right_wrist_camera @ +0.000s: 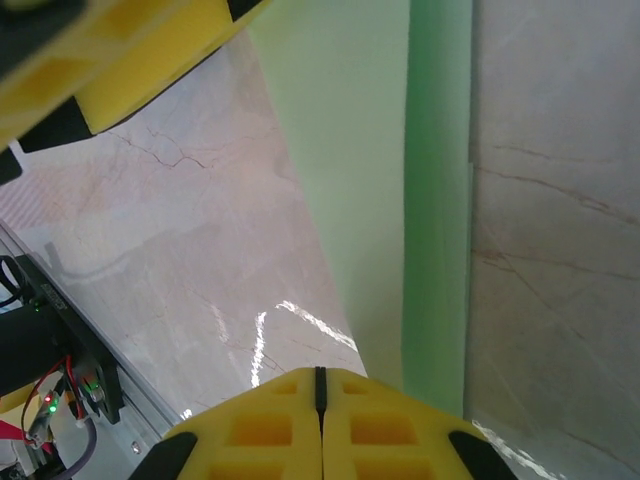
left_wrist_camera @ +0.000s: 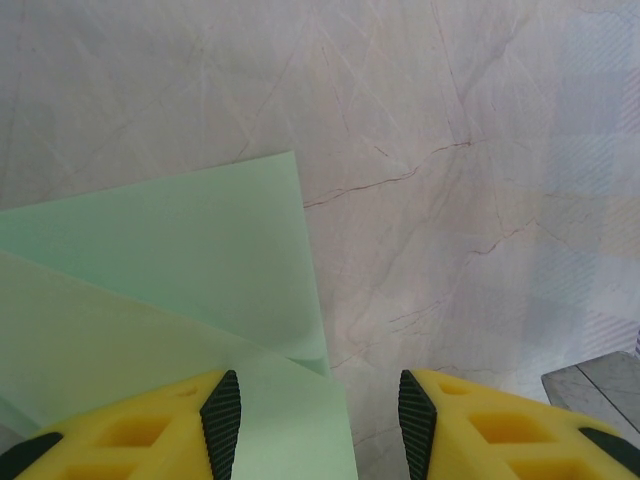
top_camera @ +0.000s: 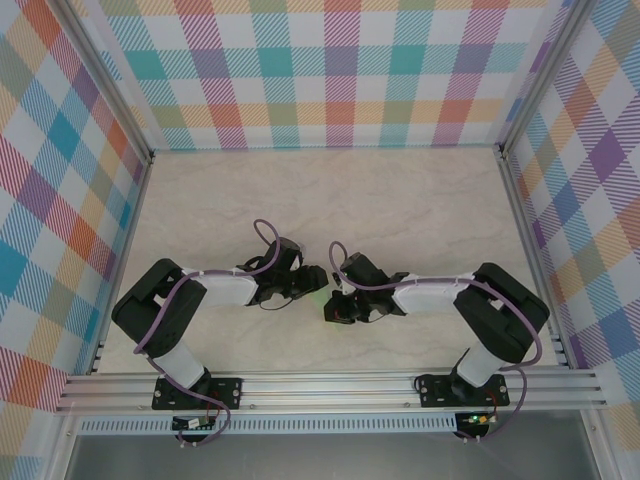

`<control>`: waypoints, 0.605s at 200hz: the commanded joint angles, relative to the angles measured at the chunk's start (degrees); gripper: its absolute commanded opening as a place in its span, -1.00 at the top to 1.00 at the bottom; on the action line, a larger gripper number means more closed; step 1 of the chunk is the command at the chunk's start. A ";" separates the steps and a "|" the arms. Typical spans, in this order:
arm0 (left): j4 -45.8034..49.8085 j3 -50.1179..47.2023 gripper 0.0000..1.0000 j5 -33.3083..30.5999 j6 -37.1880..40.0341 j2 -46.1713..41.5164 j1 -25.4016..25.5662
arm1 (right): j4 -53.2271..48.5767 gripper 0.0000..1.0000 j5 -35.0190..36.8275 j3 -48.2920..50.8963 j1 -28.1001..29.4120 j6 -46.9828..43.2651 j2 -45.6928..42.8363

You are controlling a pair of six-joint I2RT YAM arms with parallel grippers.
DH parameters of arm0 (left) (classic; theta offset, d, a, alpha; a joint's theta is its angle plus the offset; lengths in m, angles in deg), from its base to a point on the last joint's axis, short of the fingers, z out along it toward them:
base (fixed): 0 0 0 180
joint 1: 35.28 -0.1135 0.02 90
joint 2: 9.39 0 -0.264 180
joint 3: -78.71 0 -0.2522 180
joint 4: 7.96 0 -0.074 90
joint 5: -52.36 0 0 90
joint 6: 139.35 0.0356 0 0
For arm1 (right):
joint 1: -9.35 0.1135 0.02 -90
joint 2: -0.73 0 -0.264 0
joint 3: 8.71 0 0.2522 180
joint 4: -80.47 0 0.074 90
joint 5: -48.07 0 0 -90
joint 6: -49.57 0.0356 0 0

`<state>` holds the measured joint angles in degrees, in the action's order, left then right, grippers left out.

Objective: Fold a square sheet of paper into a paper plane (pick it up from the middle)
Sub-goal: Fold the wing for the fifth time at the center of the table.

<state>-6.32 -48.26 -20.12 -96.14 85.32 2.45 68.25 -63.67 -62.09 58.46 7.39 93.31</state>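
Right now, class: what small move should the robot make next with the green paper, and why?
Probably slide the shut right gripper along the fold to press it flat. The sheet of paper lies doubled, its upper layer seemingly lifted and shadowing the lower, while the left gripper stands open over its edge.

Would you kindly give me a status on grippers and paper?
Left gripper open over the pale-green paper sheet. Right gripper shut at its edge, grip unclear. Sheet partly folded. Nothing obstructing.
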 commanded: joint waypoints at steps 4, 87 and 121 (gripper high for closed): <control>2.78 -0.01 0.03 -1.35 1.78 2.75 0.05 | 2.27 0.88 -2.05 -2.05 -0.55 0.12 1.42; 3.37 0.00 0.04 -1.59 1.95 2.71 0.05 | 1.36 0.87 -3.59 4.20 -1.69 -0.44 1.06; 3.44 -0.07 0.04 -1.70 1.97 2.95 -0.05 | 2.13 0.86 -4.98 6.60 -1.68 0.00 1.77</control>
<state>-6.27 -48.24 -20.12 -95.96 85.39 2.45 73.13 -66.58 -58.35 56.73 7.30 94.82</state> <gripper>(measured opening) 0.481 0.070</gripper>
